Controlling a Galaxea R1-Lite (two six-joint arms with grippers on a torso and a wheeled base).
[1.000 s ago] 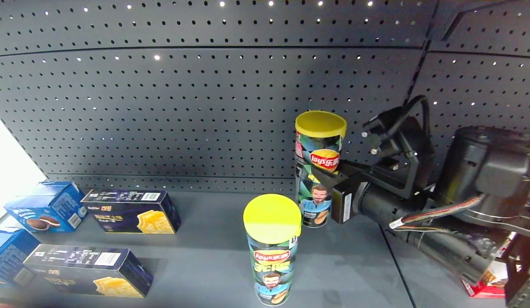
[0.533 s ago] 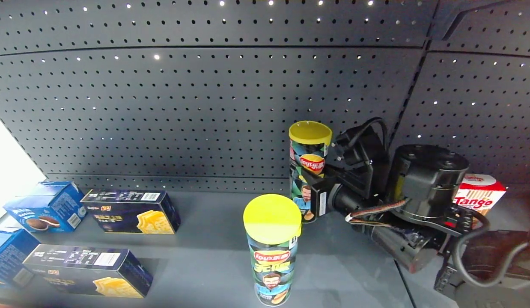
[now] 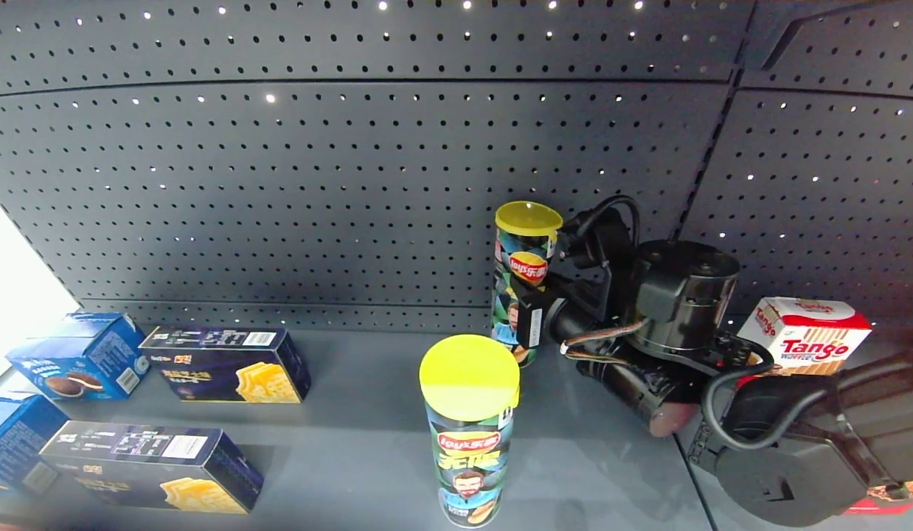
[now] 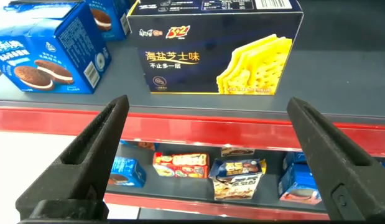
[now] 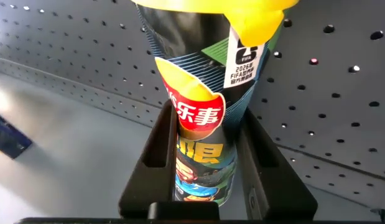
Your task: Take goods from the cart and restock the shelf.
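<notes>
Chip can (image 3: 526,280) with the yellow lid is standing upright at the back of the shelf (image 3: 338,442), close to the pegboard back panel (image 3: 353,184). The right gripper (image 3: 517,324) is holding it around the middle of its body. In the right wrist view the two dark fingers (image 5: 158,149) are pinching the can (image 5: 204,124) from either side. From where I am standing, I cannot tell whether its base is already sitting on the shelf or hanging just above it.

A second chip can (image 3: 469,428) of the same kind is standing free nearer the front edge, apart from the held one. That one looks already stocked.

The left gripper (image 4: 204,155) is hovering in front of the shelf's red front edge (image 4: 198,121). Its fingers are spread wide and holding nothing.

Off to the left, two dark cracker boxes (image 3: 228,365) and some blue cookie boxes (image 3: 80,356) are lying flat. A red and white wafer box (image 3: 807,335) is sitting on the right, beyond the right arm.

I judge the job to be partly done. This can is at its spot but not yet let go. Setting it down, releasing it and fetching more goods from the cart look to be what is left.
</notes>
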